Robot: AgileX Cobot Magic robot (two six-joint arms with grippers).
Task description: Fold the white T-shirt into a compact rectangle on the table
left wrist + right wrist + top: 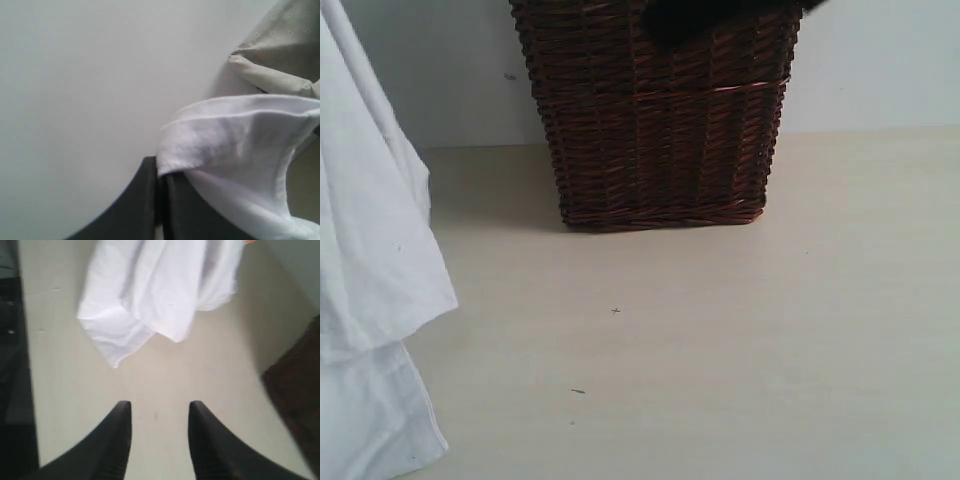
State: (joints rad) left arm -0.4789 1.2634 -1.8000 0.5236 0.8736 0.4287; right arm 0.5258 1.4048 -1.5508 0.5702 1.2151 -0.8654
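R gripper (160, 407): jaws apart, nothing btwn them, only bare table (210, 370) showing in the gap. Ahead lies the white T-shirt (160, 290), bunched in soft folds, clear of both fingers. Orange tag (248, 241) at its far edge. Dark brown basket (300, 395) off to one side, blurred.

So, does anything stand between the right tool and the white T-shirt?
Nothing visible does. In the right wrist view, the right tool is open, and only bare table lies between it and the hanging white T-shirt. The wicker basket stands off to one side, not in that path.
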